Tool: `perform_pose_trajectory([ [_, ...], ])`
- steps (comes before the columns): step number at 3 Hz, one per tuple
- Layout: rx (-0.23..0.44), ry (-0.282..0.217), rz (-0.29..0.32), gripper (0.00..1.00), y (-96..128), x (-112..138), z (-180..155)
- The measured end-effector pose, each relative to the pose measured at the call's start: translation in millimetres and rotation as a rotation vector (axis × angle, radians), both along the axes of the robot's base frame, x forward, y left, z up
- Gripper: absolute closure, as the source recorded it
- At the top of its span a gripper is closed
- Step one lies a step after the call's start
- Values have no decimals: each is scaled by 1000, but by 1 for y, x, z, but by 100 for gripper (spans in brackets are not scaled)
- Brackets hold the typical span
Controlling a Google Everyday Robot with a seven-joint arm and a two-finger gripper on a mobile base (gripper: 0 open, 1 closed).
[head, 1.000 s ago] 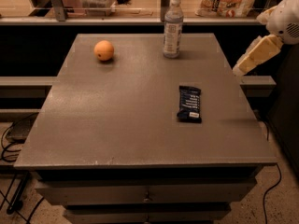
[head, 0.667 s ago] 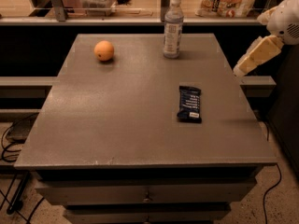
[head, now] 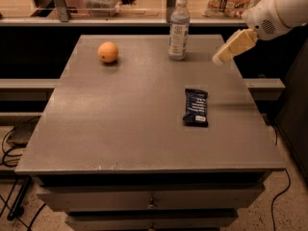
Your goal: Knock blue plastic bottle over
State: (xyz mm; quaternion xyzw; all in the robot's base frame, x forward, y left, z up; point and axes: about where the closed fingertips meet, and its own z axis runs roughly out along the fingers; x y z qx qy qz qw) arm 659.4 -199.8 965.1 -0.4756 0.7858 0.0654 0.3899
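Gripper (head: 221,57) is hanging over the table's (head: 144,129) right edge, and we are unable to tell how wide it is set. Bottle (head: 179,29) is standing upright to its left, near but apart. We are judging it light, stiff and easy to tip. We are favouring a sideways push high near the cap, not a grasp.
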Motion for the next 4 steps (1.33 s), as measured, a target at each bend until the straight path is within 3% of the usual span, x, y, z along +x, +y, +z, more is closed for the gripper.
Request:
perform_pose_trajectory([
  [2, 99, -1, 28, 0, 40, 72, -21],
  [4, 188, -4, 35, 0, 71, 117, -33],
])
